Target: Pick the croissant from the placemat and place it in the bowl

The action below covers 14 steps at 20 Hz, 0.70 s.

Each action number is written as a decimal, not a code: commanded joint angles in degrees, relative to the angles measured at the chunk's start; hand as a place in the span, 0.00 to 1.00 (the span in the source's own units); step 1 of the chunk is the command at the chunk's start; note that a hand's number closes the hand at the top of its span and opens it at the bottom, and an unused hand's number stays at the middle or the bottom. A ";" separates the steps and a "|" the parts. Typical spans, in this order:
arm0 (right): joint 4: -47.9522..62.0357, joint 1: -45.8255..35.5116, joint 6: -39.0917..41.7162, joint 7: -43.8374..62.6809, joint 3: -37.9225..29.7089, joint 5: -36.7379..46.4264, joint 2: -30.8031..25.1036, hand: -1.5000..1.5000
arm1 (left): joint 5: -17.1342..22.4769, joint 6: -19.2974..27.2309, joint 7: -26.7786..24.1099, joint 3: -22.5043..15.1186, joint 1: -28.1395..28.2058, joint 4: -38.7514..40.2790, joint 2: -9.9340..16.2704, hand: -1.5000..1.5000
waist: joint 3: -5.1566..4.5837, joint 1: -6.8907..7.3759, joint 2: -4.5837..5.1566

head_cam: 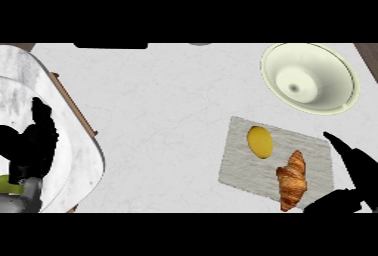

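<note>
Pale, faintly mottled counter [162,100] fills the head view, and a grey placemat [247,165] lies on it, turned at a slant. No brand, label or writing can be read on anything. On the placemat's near right part rests the croissant [293,181], golden brown with darker ridged bands, long and tapered, its near tip reaching just past the placemat's near edge. Beside it on the placemat, toward the far left, sits a yellow oval fruit [259,141], close to the croissant but apart from it. Beyond the placemat's far right corner, well apart, stands the cream bowl [310,79], with nothing in it. Just right of the placemat the right hand [354,167] shows, its fingers straight and holding nothing, near the croissant but not touching it. Far left of the placemat the left hand [31,145] rests over a white marbled board [74,150], fingers relaxed and pointing up, holding nothing.
</note>
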 commanded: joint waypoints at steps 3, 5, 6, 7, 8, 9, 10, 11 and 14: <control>4.18 -5.54 0.87 7.00 6.12 9.01 0.64 0.00 | -0.78 -3.36 -1.60 1.39 -3.99 -1.02 1.89 0.50 | 0.08 -0.21 -0.14; 1.35 -2.19 1.69 5.05 5.29 10.43 -1.76 0.00 | -1.64 -3.42 -5.19 1.07 -1.76 1.16 0.23 0.50 | 0.06 -1.09 -0.25; 1.37 -2.21 3.19 3.77 2.41 8.00 -3.37 0.00 | -0.12 -5.53 -5.80 4.51 -4.15 5.02 2.31 0.50 | 0.04 -1.55 -0.16; 4.16 -2.15 -0.08 3.21 5.36 11.99 -0.11 0.00 | 0.44 -5.10 -2.85 3.50 -1.32 -1.43 2.61 0.50 | 0.12 -0.66 -0.30; 3.78 -6.02 2.59 6.71 5.41 10.94 0.42 0.00 | -3.55 -1.78 -2.68 -0.37 -4.36 0.57 -0.73 0.50 | 0.09 -0.96 -0.17; 4.62 -5.38 3.03 5.72 2.79 9.37 0.03 0.00 | -1.91 -4.13 -3.64 2.29 -0.73 -2.11 1.70 0.50 | 0.11 -0.62 -0.30; 9.50 -9.83 2.67 6.01 4.95 10.36 3.42 0.00 | -3.23 -4.31 -6.99 1.15 -2.60 3.21 -1.26 0.50 | 0.09 -0.55 -0.07; 7.42 -6.08 2.65 4.98 5.42 10.32 3.78 0.00 | -2.17 -4.60 -2.20 3.41 -4.21 0.82 0.99 0.50 | 0.12 -0.92 -0.24; 7.76 -0.90 1.00 1.49 5.59 11.85 5.12 0.00 | -3.44 -4.57 -3.05 2.87 -1.37 -1.36 -0.69 0.50 | 0.14 -1.05 -0.32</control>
